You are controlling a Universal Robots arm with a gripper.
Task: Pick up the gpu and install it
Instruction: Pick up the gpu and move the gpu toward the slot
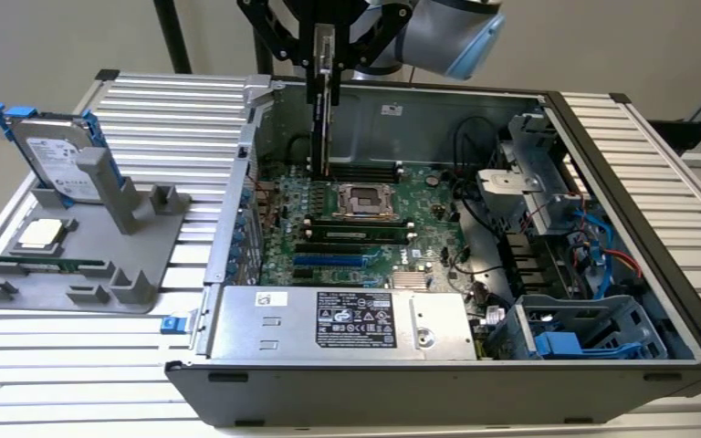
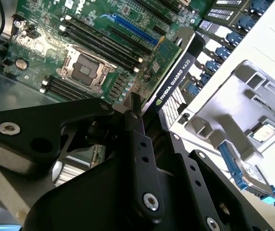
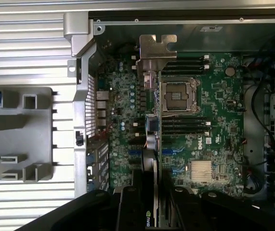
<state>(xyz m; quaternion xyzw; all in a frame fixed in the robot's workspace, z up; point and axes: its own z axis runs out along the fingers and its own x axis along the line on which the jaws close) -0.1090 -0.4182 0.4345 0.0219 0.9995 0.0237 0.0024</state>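
Note:
The gpu hangs on edge over the green motherboard inside the open computer case, at its rear part beside the back wall. My gripper is shut on the card's upper edge. In the second wrist view the gpu shows its black cooler side and green board between my fingers. In the first wrist view the gpu is seen end-on, its silver bracket toward the case's back wall, and my gripper clamps it above the slots next to the processor socket.
A grey holder on the exterior view's left carries a hard drive with a blue frame, a square chip and a memory stick. The silver power supply and blue drive cage line the case's near side.

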